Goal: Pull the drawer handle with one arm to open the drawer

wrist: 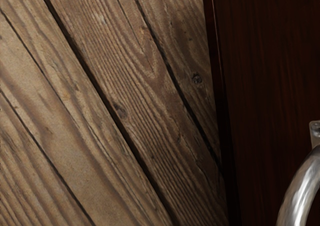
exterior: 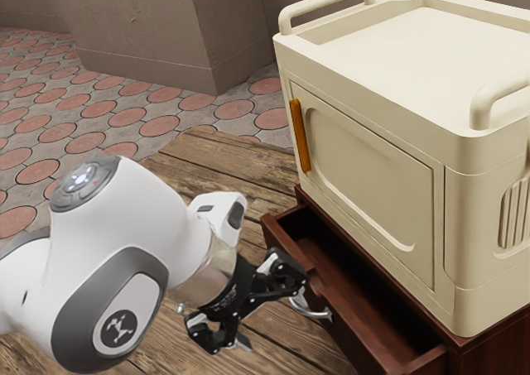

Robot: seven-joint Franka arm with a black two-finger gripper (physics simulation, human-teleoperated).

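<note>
we log the drawer part-open beneath the cream cabinet, facing the exterior view's lower left — curved handle lengthwise along its front, beside our hand, fingers apart. exterior view gives the drawer's inside — wrist view, one handle mount.

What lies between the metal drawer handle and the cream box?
The open drawer lies between the metal handle and the cream box, as the exterior view shows.

Round reddish pavers and bare brownish walls are suggesting a patio or courtyard; a rough plank worktop is adding to this.
</note>
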